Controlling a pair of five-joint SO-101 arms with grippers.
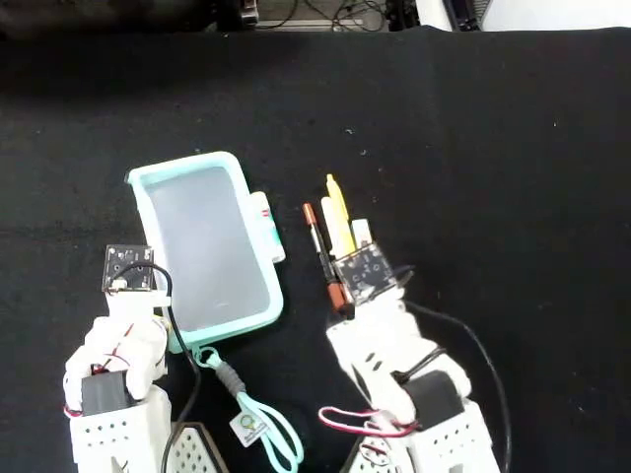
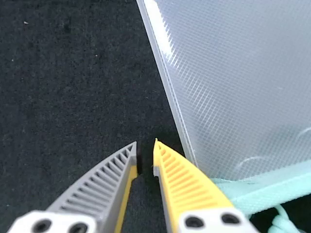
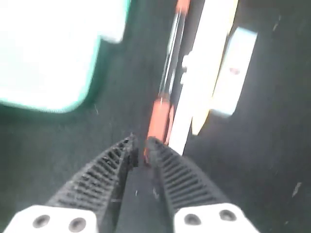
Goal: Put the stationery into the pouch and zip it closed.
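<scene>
Where the high view looks down, table (image 1: pixel 493 148): black cloth all over.
pouch (image 1: pixel 207 246): flat on the cloth, left of centre; translucent with a mint-green border. Whether its zip is open cannot be told.
cord (image 1: pixel 264 422): a mint-green loop with a tag, running from the pouch's near corner toward the front edge.
white piece (image 1: pixel 262 229): small, with a red mark, touching the pouch's right edge.
stationery: pen (image 1: pixel 317 246), yellow marker (image 1: pixel 338 209) and white block (image 1: pixel 362 232) lie side by side on the cloth, right of the pouch and outside it.
left arm (image 1: pixel 118 355): at the pouch's near left corner.
right arm (image 1: pixel 394 360): its wrist sits over the near ends of the pen and marker.

left wrist view, left gripper (image 2: pixel 145 148): the tips of its grey and yellow fingers are a narrow slit apart, with nothing between them, over bare cloth.
pouch (image 2: pixel 233 82): its ribbed clear face lies just beside the yellow finger (image 2: pixel 182 179); the mint border and cord (image 2: pixel 262 191) are near that finger's base.

right wrist view, right gripper (image 3: pixel 141 144): black fingers nearly together, with a narrow gap.
pen (image 3: pixel 158 116): its orange-red end is right at the fingertips; the blur hides whether they touch it.
yellow marker (image 3: pixel 201 82), white block (image 3: pixel 234 73): alongside the pen, beyond the tips.
pouch (image 3: pixel 53 48): one corner lies apart from the pen.
</scene>
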